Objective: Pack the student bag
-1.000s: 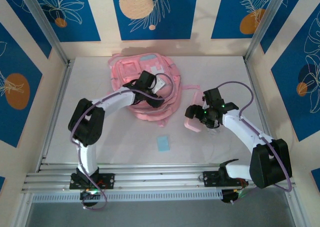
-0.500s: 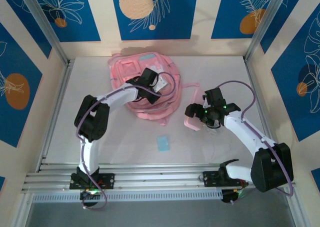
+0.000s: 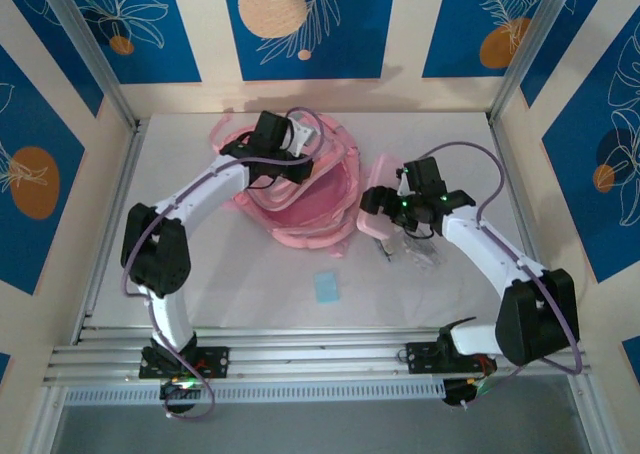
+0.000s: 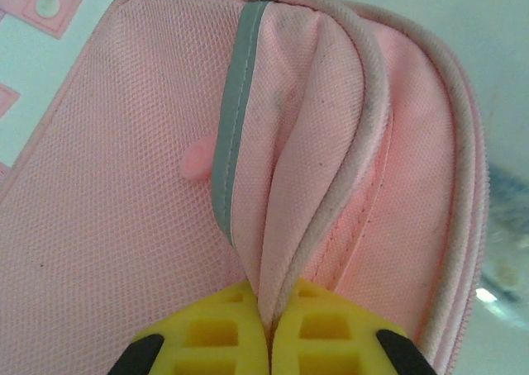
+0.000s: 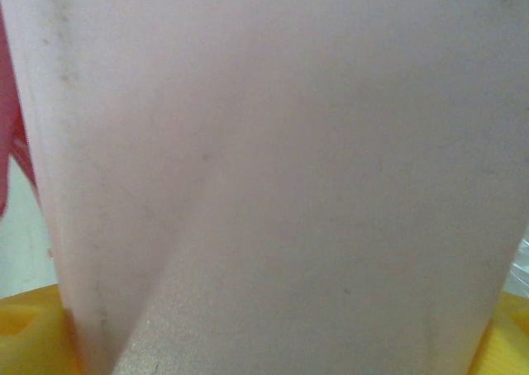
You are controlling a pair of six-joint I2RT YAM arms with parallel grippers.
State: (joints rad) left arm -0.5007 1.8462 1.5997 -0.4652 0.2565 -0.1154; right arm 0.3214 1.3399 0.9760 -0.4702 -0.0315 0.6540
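The student bag [image 3: 300, 214], a big soft pink backpack, lies at the back middle of the table with its mouth pulled open. My left gripper [image 3: 298, 140] is shut on a fold of the bag's piped rim [image 4: 285, 226], pinched between the yellow fingers [image 4: 211, 334]. My right gripper [image 3: 392, 206] holds a flat pink pencil case [image 3: 376, 224] just right of the bag's opening. In the right wrist view the pencil case [image 5: 289, 177] spans the gap between the yellow fingers [image 5: 25, 338], which stand wide on it.
A small light blue card [image 3: 326, 287] lies on the white table in front of the bag. Crumpled clear plastic [image 3: 420, 253] lies under the right arm. Metal frame posts and patterned walls close in the table on three sides.
The left gripper shut on the bag's rim and drew it back and up, opening the bag. The right gripper carried the pencil case back and up, closer to the opening.
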